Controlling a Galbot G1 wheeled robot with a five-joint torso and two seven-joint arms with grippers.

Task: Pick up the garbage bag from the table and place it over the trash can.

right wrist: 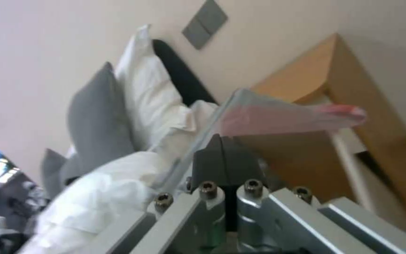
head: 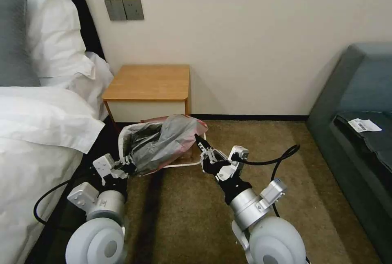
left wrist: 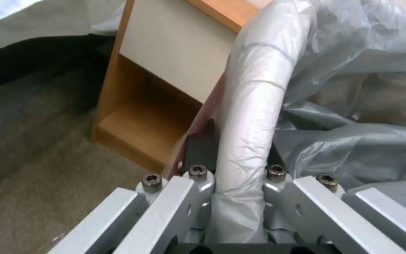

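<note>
Head view: bag (head: pixel 163 141) drapes over the bin (head: pixel 121 141), hiding most of its rim; left gripper (head: pixel 124 168) clamps bag-covered rim, right gripper (head: pixel 201 143) pinches the bag's pink edge.

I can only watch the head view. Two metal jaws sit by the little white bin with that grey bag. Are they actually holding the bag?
Observer: The left one is. In the left wrist view, the left gripper has its jaws on either side of the trash can rim, which is wrapped in the garbage bag.
Operator: And the right one?
Observer: In the right wrist view, the right gripper has its jaws shut, pinching the bag's film near its pink-red band.
</note>
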